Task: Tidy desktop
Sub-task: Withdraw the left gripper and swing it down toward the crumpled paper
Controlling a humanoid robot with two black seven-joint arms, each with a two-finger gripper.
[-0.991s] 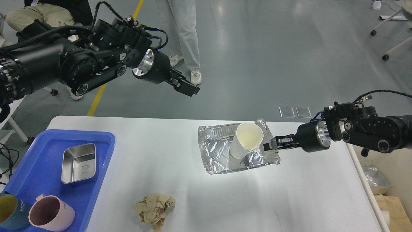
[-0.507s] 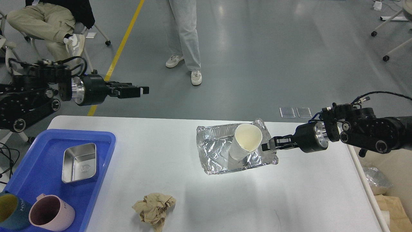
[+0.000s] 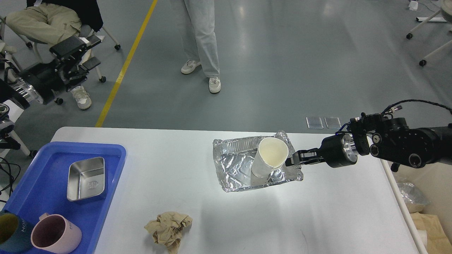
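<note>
Held up above the white desktop [image 3: 169, 158] is a crumpled foil tray [image 3: 233, 169] at centre right, with a white paper cup [image 3: 268, 157] leaning inside it. My right gripper [image 3: 293, 160] comes in from the right, shut on the foil tray's right rim. A crumpled brown paper ball [image 3: 168, 228] lies near the front edge. My left gripper [image 3: 78, 53] is open and empty, raised off the table beyond its far left corner.
A blue plastic tray [image 3: 42, 197] at the front left holds a steel box [image 3: 86, 178], a pink mug [image 3: 54, 234] and a teal mug [image 3: 10, 231]. A person [image 3: 199, 38] stands behind the table, another sits at the far left. Bags [image 3: 413, 197] lie right of the table.
My left arm has swung from beyond the table's far edge back to the far left and up. My right gripper has shifted the foil tray with the cup slightly left.
</note>
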